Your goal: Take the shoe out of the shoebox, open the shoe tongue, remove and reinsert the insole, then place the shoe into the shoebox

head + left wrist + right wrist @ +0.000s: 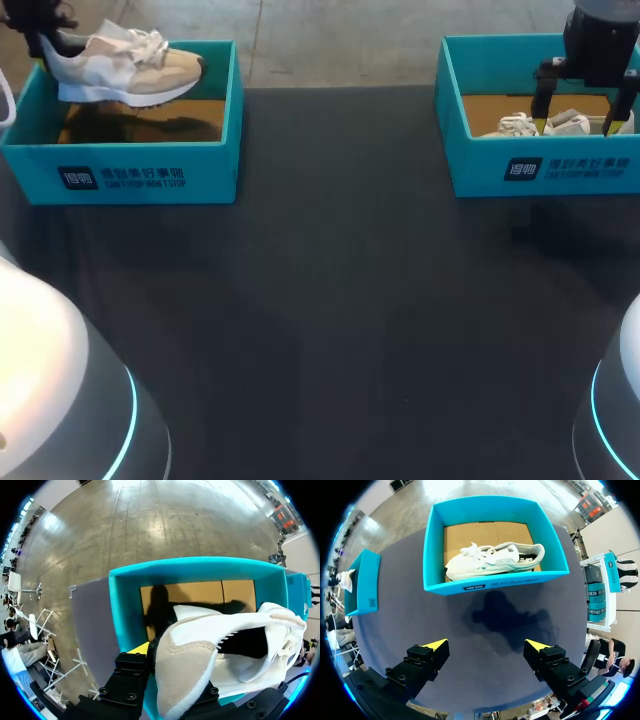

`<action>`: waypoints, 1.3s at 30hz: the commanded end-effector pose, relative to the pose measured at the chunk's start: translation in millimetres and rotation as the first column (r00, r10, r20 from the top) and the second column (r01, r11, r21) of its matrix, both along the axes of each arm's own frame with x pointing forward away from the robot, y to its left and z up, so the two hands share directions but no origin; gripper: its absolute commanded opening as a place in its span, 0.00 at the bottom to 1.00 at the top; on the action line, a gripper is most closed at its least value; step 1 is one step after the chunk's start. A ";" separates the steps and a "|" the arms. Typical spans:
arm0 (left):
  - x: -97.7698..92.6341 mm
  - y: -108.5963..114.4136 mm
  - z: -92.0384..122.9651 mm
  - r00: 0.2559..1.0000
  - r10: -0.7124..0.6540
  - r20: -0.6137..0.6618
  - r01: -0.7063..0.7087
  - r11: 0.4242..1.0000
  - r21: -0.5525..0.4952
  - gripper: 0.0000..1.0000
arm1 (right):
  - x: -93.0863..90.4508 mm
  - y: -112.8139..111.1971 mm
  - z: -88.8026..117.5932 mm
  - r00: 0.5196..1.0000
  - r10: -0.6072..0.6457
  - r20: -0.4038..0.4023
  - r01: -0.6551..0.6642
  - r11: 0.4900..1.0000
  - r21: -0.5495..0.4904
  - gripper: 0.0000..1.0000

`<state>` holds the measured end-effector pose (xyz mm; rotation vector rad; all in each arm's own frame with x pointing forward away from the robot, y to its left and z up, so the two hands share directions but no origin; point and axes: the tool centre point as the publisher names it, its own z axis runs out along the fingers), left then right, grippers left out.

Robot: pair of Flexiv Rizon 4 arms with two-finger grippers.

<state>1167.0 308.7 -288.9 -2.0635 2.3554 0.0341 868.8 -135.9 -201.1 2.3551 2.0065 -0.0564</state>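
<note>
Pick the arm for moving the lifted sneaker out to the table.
Left. The left gripper is shut on the sneaker at its heel, holding it above the left shoebox. The right gripper hangs open by the right shoebox, far from it.

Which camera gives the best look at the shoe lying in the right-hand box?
The right wrist view: the whole shoe lies uncovered in its box. The head view shows only its top past the box wall and the right gripper. The left wrist view misses it.
</note>
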 end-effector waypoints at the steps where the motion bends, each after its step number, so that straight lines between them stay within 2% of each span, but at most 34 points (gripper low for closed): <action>1: -7.4 1.5 6.2 1.000 0.004 0.013 -0.005 1.000 0.003 0.00 | -0.8 -0.7 -0.5 1.000 0.000 0.003 0.000 1.000 0.001 1.00; 7: -12.9 4.4 14.3 0.999 0.016 0.043 -0.016 1.000 0.011 0.00 | -0.8 -0.7 -0.5 1.000 0.000 0.003 0.000 1.000 0.001 1.00; 20: -39.2 -14.7 52.3 0.998 -0.054 0.045 0.053 0.998 0.018 0.00 | -0.8 -0.7 -0.5 1.000 0.000 0.003 0.000 1.000 0.001 1.00; 31: -86.8 -34.4 82.5 0.993 -0.089 0.072 0.088 0.996 0.019 0.00 | -0.8 -0.7 -0.5 1.000 0.000 0.003 0.000 1.000 0.001 1.00; 39: -124.1 -54.0 88.5 0.996 -0.024 0.090 0.024 1.000 0.008 0.00 | -0.8 -0.7 -0.5 1.000 0.000 0.003 0.000 1.000 0.001 1.00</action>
